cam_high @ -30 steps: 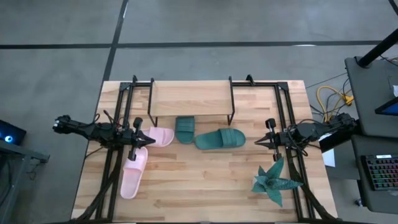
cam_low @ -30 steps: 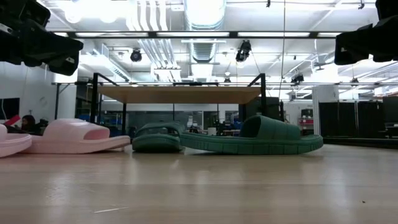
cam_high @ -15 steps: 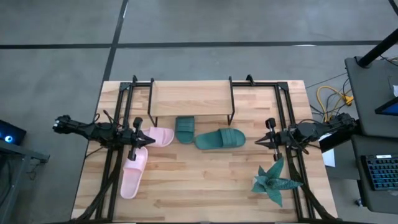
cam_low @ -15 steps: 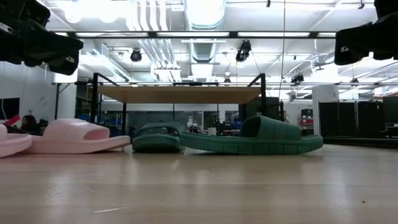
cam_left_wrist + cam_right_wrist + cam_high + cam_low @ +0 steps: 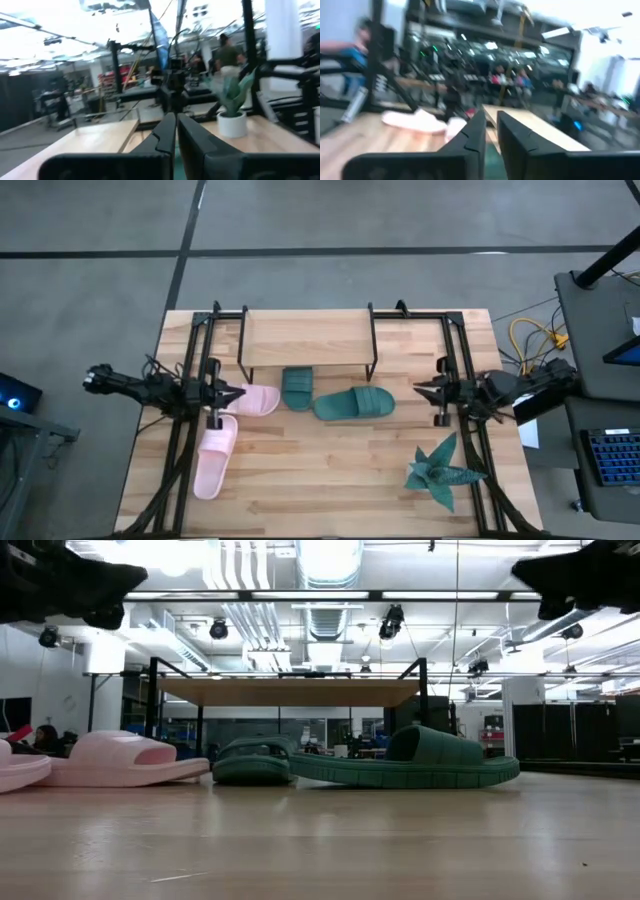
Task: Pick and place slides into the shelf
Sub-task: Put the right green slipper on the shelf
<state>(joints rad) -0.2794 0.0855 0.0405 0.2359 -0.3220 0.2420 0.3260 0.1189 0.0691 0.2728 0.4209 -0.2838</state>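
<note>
Left gripper (image 5: 238, 392) hangs at the left of the high view, above the table and just beside the heel of one pale pink rubber slide (image 5: 257, 400); its dark fingers (image 5: 167, 135) lie pressed together in the left wrist view, narrow and holding nothing; right gripper (image 5: 420, 389) hangs at the right of the frame, well apart from any slide, its fingers (image 5: 475, 134) showing a slim gap between them in the right wrist view, also empty.

All four slides lie on the butcher-block wooden table (image 5: 330, 480); none sits on the board of the shelf yet, so the task looks to be at its very start; the second pale pink slide (image 5: 214, 462) lies lower left, angled toward the bottom edge; the short-looking dark teal-green slide (image 5: 296, 388) lies at centre, partly under the front edge of the low shelf with a light wooden top and thin black legs (image 5: 305, 340); the other dark teal-green slide (image 5: 354, 403) lies crosswise just right of it.

Each arm likely hovers on its own side because the pink pair is nearest the left and the green pair reaches toward the right; the spiky teal star-shaped plant (image 5: 440, 470) at lower right sits close under the right arm and could be brushed.
</note>
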